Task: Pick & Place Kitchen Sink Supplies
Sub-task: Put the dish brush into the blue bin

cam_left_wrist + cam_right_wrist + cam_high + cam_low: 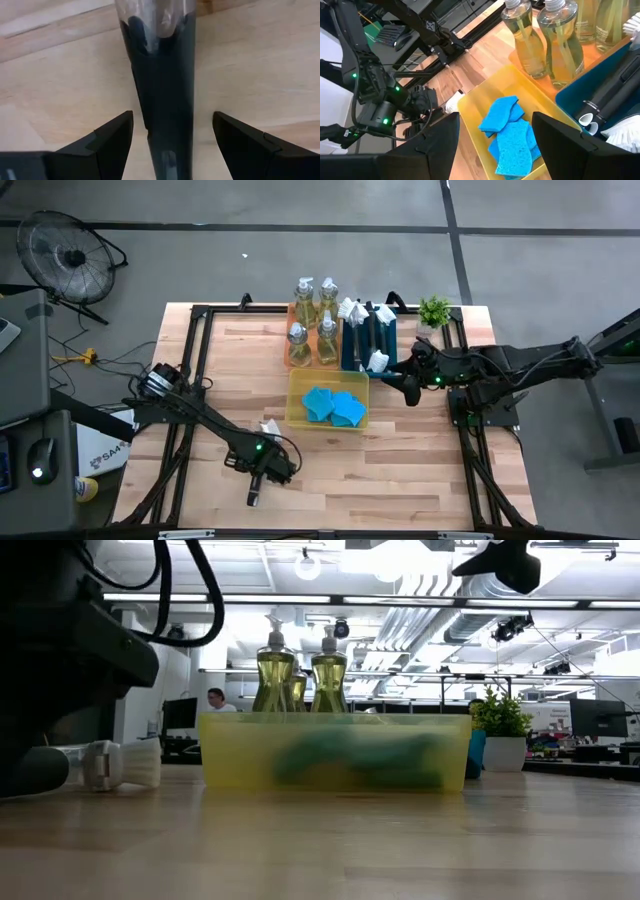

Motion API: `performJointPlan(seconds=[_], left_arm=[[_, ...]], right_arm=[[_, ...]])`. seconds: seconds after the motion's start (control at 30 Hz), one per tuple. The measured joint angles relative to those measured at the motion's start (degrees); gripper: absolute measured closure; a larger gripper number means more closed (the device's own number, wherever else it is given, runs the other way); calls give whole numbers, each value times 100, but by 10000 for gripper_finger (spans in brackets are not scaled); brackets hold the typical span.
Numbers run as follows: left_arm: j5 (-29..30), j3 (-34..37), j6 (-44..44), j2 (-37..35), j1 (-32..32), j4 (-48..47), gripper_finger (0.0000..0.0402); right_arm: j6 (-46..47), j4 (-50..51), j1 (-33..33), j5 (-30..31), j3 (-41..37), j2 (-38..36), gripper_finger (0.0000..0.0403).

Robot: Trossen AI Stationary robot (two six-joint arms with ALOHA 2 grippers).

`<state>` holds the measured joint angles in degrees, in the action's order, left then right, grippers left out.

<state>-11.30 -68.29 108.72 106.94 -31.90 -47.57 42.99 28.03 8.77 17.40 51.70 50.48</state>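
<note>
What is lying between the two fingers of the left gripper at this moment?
The black handle of a dish brush lies on the table between the open fingers of the left gripper, shown in the left wrist view.

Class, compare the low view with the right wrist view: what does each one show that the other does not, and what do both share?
Only the low view: the small green potted plant.
Only the right wrist view: the bright blue rectangular sponges seen sharply, the teal plastic tray with its brushes, and the open right end effector.
Both: the yellow plastic tray and clear bottles of yellowish soap.
</note>
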Motion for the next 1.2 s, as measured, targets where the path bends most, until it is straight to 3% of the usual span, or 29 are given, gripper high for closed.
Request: performJointPlan(seconds=[0.4, 0.87, 1.2], left_arm=[[-23, 2, -119, 89, -1, 453, 143], [-34, -4, -262, 91, 0, 496, 282], [-189, 7, -990, -47, -3, 451, 275]], right_arm=[[45, -3, 188, 192, 0, 2, 160], [56, -3, 186, 165, 0, 2, 160], [62, -4, 186, 97, 0, 2, 160]])
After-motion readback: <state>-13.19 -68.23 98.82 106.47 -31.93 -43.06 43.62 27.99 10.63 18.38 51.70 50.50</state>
